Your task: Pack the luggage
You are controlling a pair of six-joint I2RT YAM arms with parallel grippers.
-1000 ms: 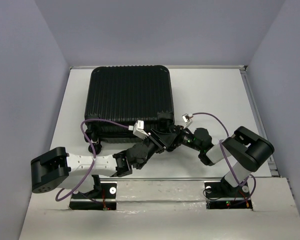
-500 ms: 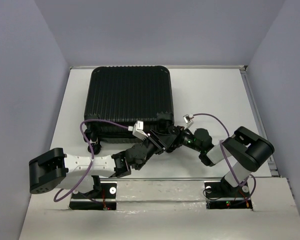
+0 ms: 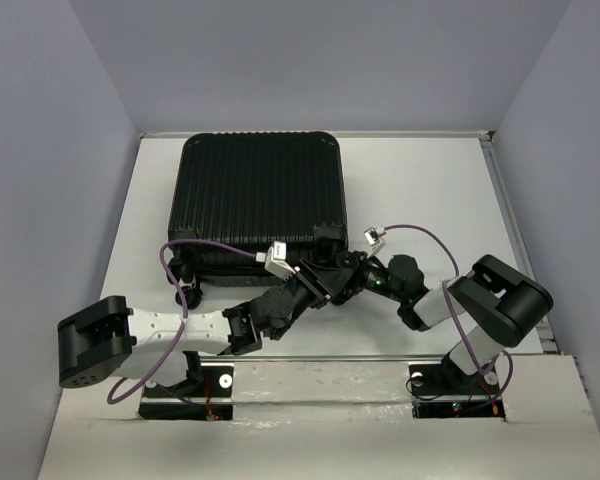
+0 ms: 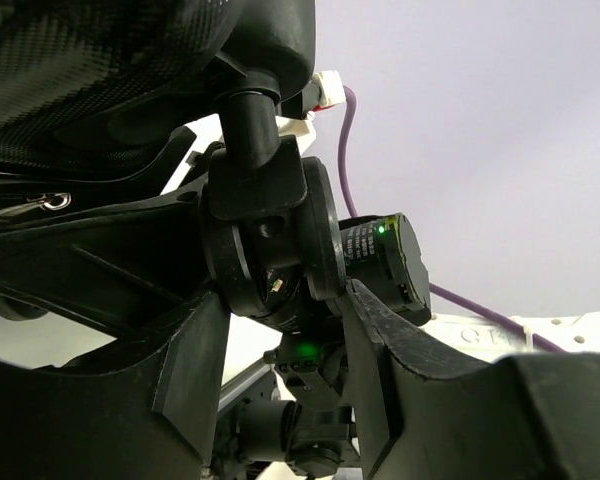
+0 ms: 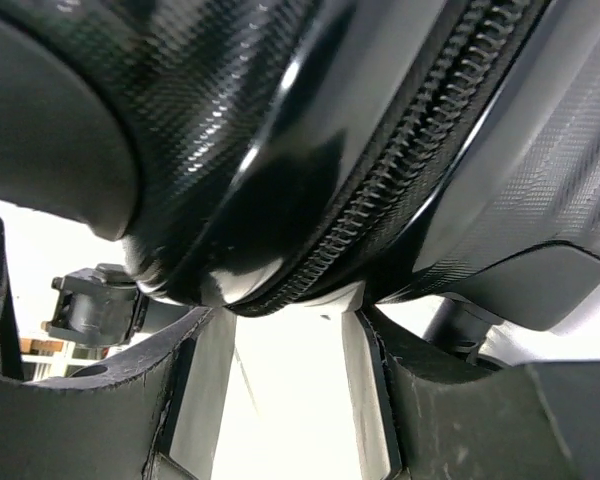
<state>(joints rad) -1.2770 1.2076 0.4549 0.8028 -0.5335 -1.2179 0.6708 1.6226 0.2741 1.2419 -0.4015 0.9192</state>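
Left tool [image 4: 280, 300] and right tool [image 5: 285, 320], the left one closed on a wheel housing and the right one half open, crowd the near-right corner of the luggage [image 3: 260, 200], the right one probably lining up on its zipper [image 5: 400, 190].

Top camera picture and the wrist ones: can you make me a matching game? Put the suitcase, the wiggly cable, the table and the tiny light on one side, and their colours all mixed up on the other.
Things
1. luggage
2. cable
3. table
4. tiny light on the arm's motor

Colours
A. green
B. white
C. black
D. purple

Right pairs: 1-C, 2-D, 3-B, 4-A.
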